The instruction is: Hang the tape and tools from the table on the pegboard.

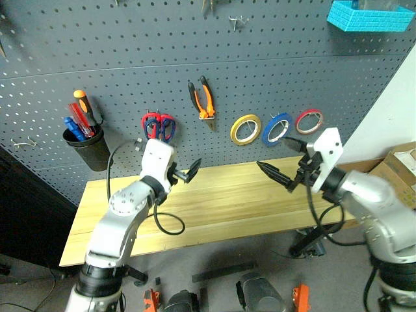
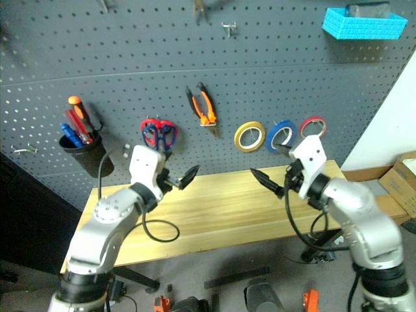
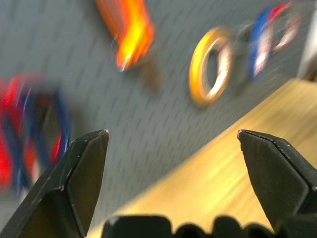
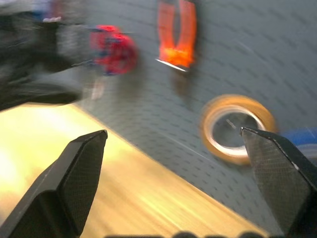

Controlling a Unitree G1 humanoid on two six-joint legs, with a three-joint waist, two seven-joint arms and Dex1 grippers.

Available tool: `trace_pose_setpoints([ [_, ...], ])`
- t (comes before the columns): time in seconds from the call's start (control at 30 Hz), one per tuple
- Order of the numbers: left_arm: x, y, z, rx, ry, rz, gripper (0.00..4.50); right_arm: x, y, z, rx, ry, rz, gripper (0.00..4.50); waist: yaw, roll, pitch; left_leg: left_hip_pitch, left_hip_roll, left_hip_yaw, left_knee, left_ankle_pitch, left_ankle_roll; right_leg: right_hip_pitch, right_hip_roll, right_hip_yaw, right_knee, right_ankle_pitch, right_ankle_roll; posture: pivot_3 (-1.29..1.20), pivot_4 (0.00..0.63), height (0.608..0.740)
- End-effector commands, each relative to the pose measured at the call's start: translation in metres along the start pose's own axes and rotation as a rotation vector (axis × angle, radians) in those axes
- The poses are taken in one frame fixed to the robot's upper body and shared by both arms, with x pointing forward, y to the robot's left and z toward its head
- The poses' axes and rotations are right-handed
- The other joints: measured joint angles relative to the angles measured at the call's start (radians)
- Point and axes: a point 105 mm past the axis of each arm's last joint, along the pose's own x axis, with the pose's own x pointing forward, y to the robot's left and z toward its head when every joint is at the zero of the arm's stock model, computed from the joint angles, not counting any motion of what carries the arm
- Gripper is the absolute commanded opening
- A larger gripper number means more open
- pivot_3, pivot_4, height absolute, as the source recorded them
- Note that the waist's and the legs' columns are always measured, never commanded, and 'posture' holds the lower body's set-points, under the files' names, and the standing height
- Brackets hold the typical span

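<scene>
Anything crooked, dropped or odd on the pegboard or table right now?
Nothing stands out. The pliers, scissors and blue tape hang on the pegboard; both claws, left and right, are open above the table.

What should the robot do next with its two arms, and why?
Probably just draw both arms back and stop. The blue tape, the pliers and the scissors hang on the pegboard, the screwdriver stands in the black cup, and nothing lies on the table. The left gripper and right gripper are open, holding nothing.
</scene>
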Motion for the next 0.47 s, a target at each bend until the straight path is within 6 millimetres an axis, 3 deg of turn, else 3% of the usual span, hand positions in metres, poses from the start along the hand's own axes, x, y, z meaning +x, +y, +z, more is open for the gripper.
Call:
trace_pose_setpoints([
  [0.03, -0.005, 0.022, -0.004, 0.006, -0.030, 0.129, 4.46, -0.001, -0.019, -0.018, -0.029, -0.031, -0.185, 4.50, 0.014, 0.002, -0.004, 0.000, 0.000, 0.000, 0.000, 0.000, 0.000, 0.000, 0.000, 0.000, 0.000, 0.000, 0.001, -0.20, 0.029, 0.740],
  [0.23, -0.018, 0.047, -0.041, -0.008, 0.064, 0.299, 4.46, -0.005, -0.023, -0.083, -0.063, 0.061, -0.330, 4.50, 0.037, 0.005, -0.032, 0.000, 0.000, 0.000, -0.002, -0.001, -0.001, 0.000, 0.000, 0.000, -0.004, 0.001, 0.001, -0.17, 0.011, 0.740],
  [0.33, -0.025, 0.059, -0.055, -0.034, 0.090, 0.403, 4.46, -0.007, -0.029, -0.103, -0.045, 0.093, -0.374, 4.50, 0.047, 0.006, -0.045, 0.000, -0.001, 0.000, -0.002, -0.001, 0.000, 0.000, 0.000, 0.000, -0.004, 0.001, 0.001, -0.14, 0.005, 0.740],
  [0.47, -0.029, 0.055, -0.066, -0.059, 0.099, 0.411, 4.46, -0.010, -0.043, -0.112, -0.042, 0.103, -0.428, 4.50, 0.057, 0.007, -0.050, 0.005, 0.000, -0.004, -0.003, -0.001, 0.000, 0.010, 0.000, -0.002, -0.010, 0.001, 0.001, -0.13, 0.000, 0.740],
])
